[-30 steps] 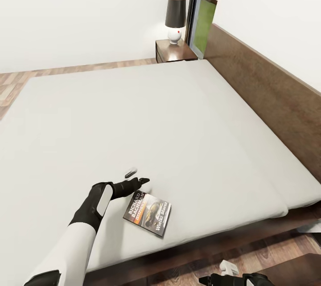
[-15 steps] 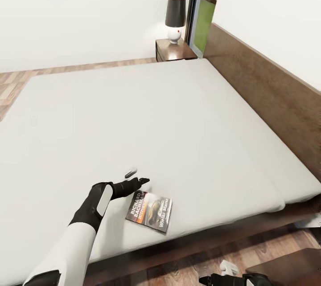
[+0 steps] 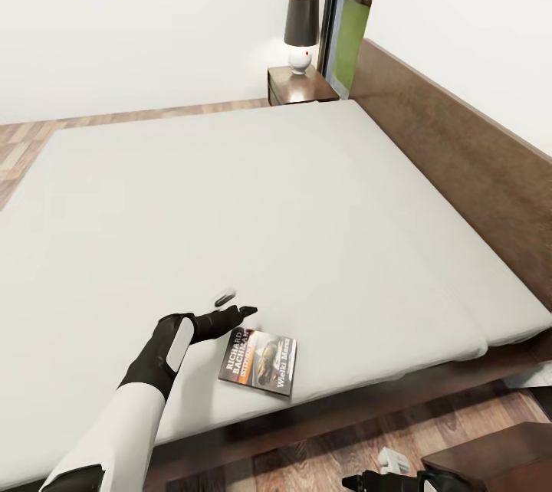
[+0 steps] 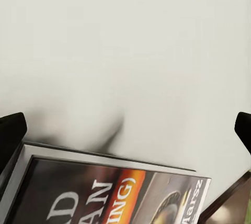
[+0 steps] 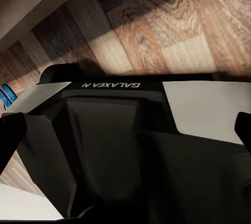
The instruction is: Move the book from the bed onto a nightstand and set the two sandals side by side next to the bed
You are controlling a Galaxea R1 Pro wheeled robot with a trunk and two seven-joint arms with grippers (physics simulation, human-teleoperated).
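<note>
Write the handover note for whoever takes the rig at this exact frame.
Left gripper: open, empty, over the mattress just beside the book.
Right gripper: low by the robot's base over the wood floor, fingers apart, empty.
Book: flat near the bed's front edge, not yet grasped.
Nightstand with lamp at the far side; another dark corner is close by the robot.
A blue item, perhaps a sandal, lies on the floor.
Left: everything.

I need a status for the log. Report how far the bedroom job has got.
Done: nothing visibly finished. The book lies flat on the bed near its edge, not on the nightstand beside the lamp. In hand: the left gripper hangs open just beside the book, not gripping it. Left: grasp the book, carry it to a nightstand, then pair the sandals; a blue sliver shows on the floor.
</note>
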